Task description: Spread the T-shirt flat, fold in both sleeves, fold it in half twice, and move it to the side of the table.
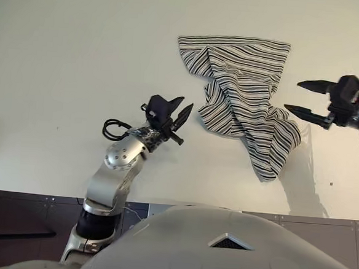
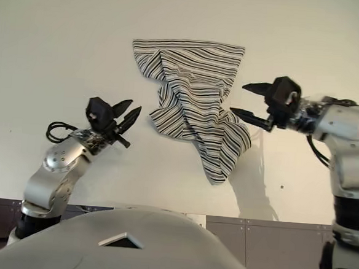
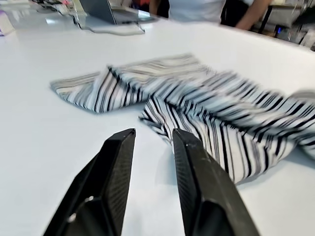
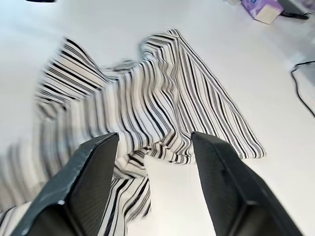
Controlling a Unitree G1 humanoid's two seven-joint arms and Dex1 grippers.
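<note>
T-shirt: soft knit with thin black and white stripes. It lies crumpled on the worktop, between the two claws and nearer the right one.
Shirt shape: the far edge is one straight, flat band. Below it the cloth bunches into diagonal folds and narrows to a tail that points back toward the robot.
Worktop: plain white, smooth and matte.
Left claw: two black ribbed, tapering fingers with only a narrow slit between them and nothing in it. It is near the shirt's left side but apart from it.
Right claw: spread wide and holding nothing, at the shirt's right edge. Its nearer fingertip lies over the cloth's border, and whether it touches cannot be told.
Left wrist view: the left claw's tips point at a raised fold, with bare worktop beneath them. At the far side of the worktop stands what looks like a grey laptop.
Right wrist view: the shirt's folds show between the spread fingers of the right claw. Farther off are a small purple box and a dark cable. Much of the cloth is blurred.
Cut off: the left eye view cuts the right forearm at its edge, and the right eye view shows its silver casing.
</note>
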